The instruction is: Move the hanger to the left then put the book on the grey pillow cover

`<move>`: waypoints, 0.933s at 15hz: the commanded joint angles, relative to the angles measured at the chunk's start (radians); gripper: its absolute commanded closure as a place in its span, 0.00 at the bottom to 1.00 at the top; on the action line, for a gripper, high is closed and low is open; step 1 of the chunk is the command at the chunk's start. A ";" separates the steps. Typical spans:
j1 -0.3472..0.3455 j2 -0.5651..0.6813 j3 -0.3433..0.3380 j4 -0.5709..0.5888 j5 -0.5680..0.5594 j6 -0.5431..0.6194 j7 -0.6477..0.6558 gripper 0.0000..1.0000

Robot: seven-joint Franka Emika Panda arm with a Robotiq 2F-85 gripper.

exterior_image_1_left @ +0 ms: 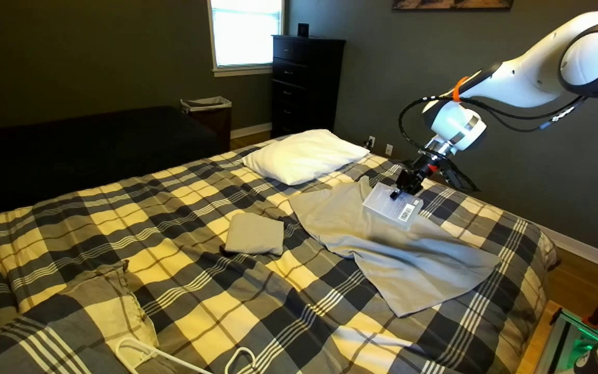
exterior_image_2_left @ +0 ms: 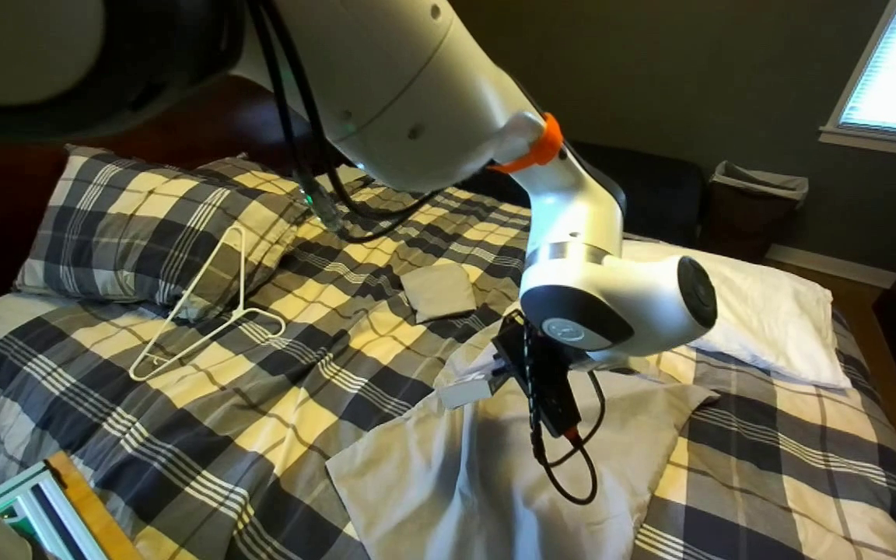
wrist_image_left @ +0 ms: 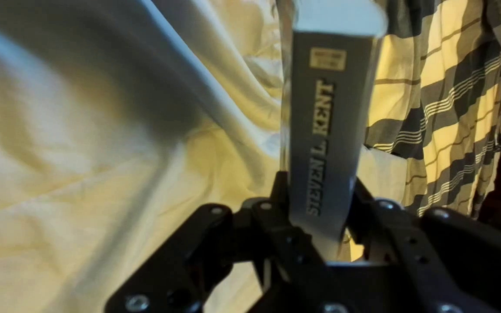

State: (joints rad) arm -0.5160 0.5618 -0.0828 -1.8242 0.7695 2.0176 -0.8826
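Book points its long axis outward from the clamping gripper.

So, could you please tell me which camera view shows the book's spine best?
The wrist view: the spine of the book, held in the gripper, is close and its lettering readable. Both exterior views show the book smaller and partly hidden, without legible spine lettering; an exterior view shows its barcode.
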 commanded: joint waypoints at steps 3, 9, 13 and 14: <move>-0.051 0.164 -0.012 0.177 0.049 -0.086 -0.001 0.92; -0.045 0.196 -0.019 0.191 0.105 -0.018 0.028 0.67; -0.049 0.217 0.003 0.213 0.135 0.003 0.001 0.92; -0.048 0.234 0.007 0.226 0.144 0.018 -0.011 0.92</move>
State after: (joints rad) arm -0.5622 0.7678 -0.0883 -1.6156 0.8738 2.0017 -0.8428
